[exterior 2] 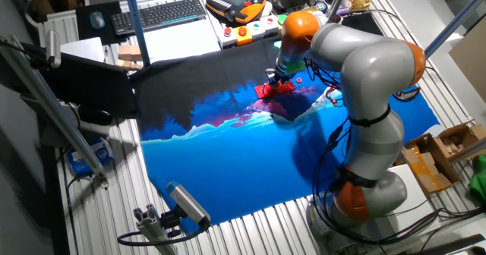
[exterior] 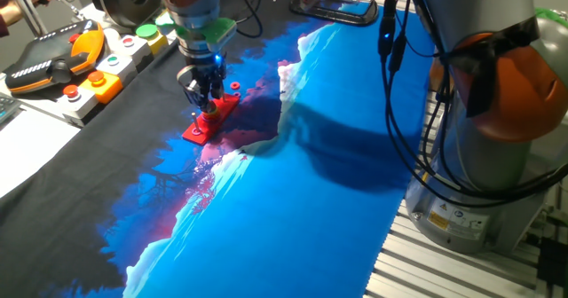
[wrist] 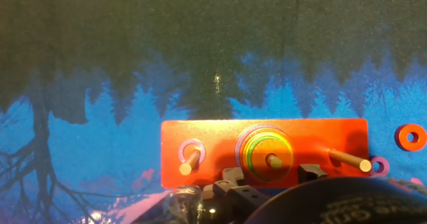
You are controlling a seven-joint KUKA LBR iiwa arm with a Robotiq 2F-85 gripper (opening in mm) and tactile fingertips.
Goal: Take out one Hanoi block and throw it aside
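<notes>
The red peg board (wrist: 220,139) lies on the printed cloth and also shows in both fixed views (exterior: 206,122). Its middle peg (wrist: 273,161) carries a stack of coloured rings with a green ring (wrist: 257,146) in it. The left peg (wrist: 190,159) carries a purple ring, and the right peg (wrist: 348,160) is bare. The Hanoi block, a small red-orange ring (wrist: 410,137), lies flat on the cloth right of the board and shows in both fixed views (exterior: 235,87). My gripper (wrist: 270,176) hangs low over the board (exterior: 204,103). Its fingers stand apart on either side of the middle stack, gripping its rings.
A small purple ring (wrist: 380,165) lies on the cloth by the board's right end. An orange pendant (exterior: 62,58) and a button box (exterior: 111,72) sit at the cloth's far edge. A keyboard (exterior 2: 159,14) lies beyond. The arm's base (exterior 2: 364,194) stands beside the cloth.
</notes>
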